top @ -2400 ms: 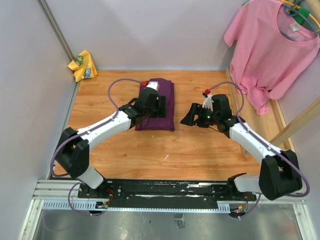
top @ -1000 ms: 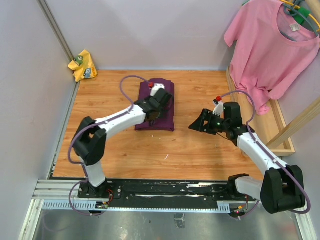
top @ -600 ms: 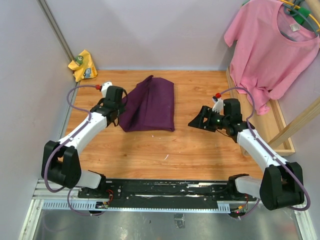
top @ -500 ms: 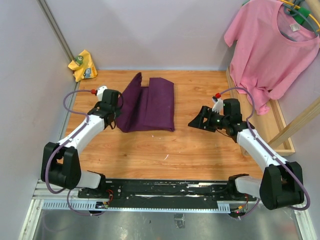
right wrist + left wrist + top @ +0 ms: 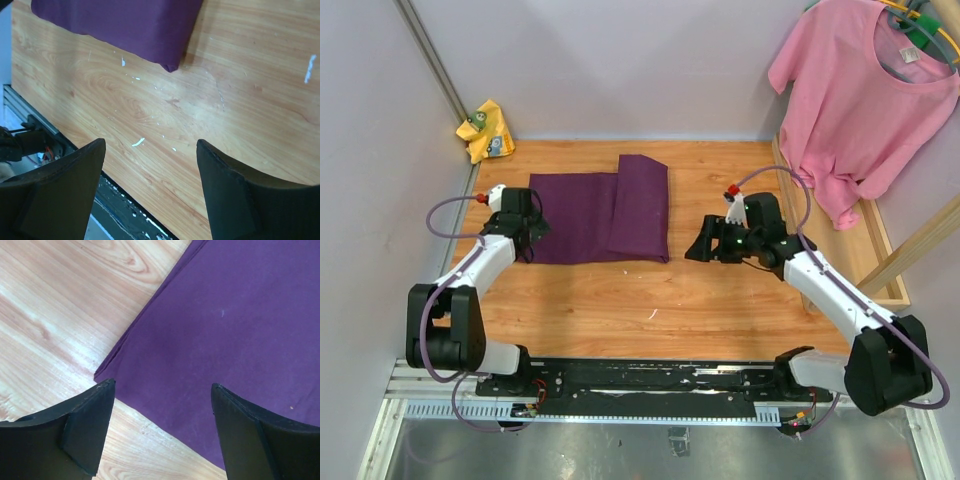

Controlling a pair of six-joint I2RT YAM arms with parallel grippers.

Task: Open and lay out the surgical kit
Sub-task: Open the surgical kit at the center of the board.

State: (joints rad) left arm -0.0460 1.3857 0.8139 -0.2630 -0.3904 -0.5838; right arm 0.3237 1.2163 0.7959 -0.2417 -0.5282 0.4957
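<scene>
Your surgical kit lies as a dark purple cloth wrap on the wooden table, partly opened. One flap is spread flat on the kit's left side, and a thicker folded stack makes up its right side. No tray, forceps, scissors or gauze shows yet.

Your left gripper sits at the flap's outer left edge. In the left wrist view its fingers stand wide apart with nothing between them. The flap's corner lies just beyond their tips, clear of both pads.

Your right gripper hangs just off the kit's right side, level with its near right corner. It is also spread wide and empty. The right wrist view shows that corner ahead of the fingers, with bare wood between.

What matters for the next move is the folded stack. Its long axis runs from the kit's near edge to its far edge, and its right-hand edge faces your right gripper. That arm is clearly the nearer one, since the left gripper is a whole flap away from the stack. If the remaining fold opens rightward, as seems likely, reach over the stack and take its free left-hand edge.
</scene>
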